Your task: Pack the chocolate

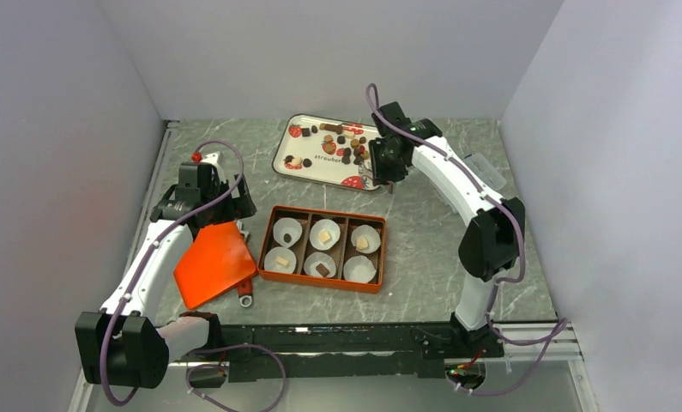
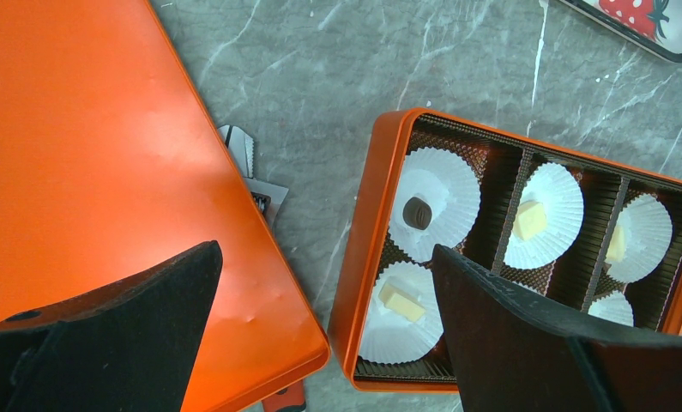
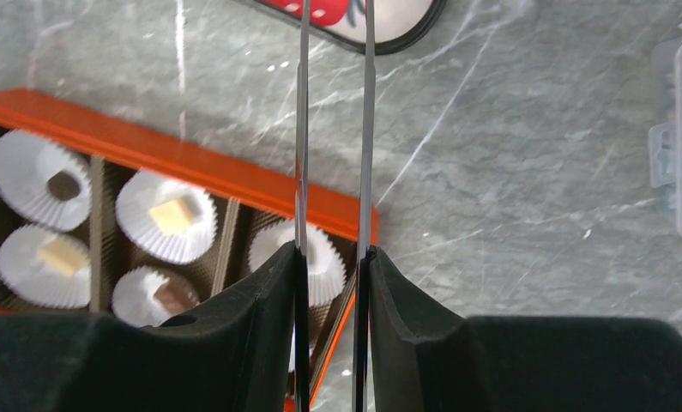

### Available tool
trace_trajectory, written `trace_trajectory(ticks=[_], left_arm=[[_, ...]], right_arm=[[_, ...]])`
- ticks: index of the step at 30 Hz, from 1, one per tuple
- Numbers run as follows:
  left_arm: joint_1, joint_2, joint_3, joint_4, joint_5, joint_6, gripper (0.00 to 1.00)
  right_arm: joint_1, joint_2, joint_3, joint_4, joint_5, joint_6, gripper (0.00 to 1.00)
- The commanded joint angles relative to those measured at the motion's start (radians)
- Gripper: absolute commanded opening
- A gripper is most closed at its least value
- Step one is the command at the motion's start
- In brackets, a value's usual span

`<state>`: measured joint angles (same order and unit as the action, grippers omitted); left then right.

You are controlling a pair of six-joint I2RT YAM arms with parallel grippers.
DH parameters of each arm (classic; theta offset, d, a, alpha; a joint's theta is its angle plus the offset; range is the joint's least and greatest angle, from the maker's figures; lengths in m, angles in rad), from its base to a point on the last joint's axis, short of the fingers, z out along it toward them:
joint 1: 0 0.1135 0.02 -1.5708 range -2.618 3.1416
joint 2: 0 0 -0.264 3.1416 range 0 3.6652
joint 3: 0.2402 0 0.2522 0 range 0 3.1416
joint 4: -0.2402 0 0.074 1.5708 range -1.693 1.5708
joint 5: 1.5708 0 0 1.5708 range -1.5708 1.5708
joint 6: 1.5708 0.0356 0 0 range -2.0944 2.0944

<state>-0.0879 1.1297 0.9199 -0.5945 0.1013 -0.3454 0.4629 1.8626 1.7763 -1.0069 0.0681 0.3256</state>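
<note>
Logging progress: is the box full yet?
Not full. In the top view five cups of the box hold a chocolate; the near right cup looks empty.

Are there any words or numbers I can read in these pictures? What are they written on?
"strawber": small dark letters on the white tray. The end of the word runs under a chocolate, so the rest cannot be read.
No other writing shows: the orange box and the orange lid are plain, and there are no numbers or signs anywhere.
</note>
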Motion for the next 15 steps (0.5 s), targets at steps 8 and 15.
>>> trace_trajectory(ticks=[8,15], left_arm=[[0.007,-0.011,-0.001,0.027,0.009,-0.001,0.99],[0.007,-0.019,-0.001,0.025,0.002,-0.001,0.99]], right_arm=[[0.017,-0.243,-0.078,-0.095,-0.198,0.003,0.32],[0.036,-0.36,-0.127,-0.193,-0.251,-0.002,0.32]])
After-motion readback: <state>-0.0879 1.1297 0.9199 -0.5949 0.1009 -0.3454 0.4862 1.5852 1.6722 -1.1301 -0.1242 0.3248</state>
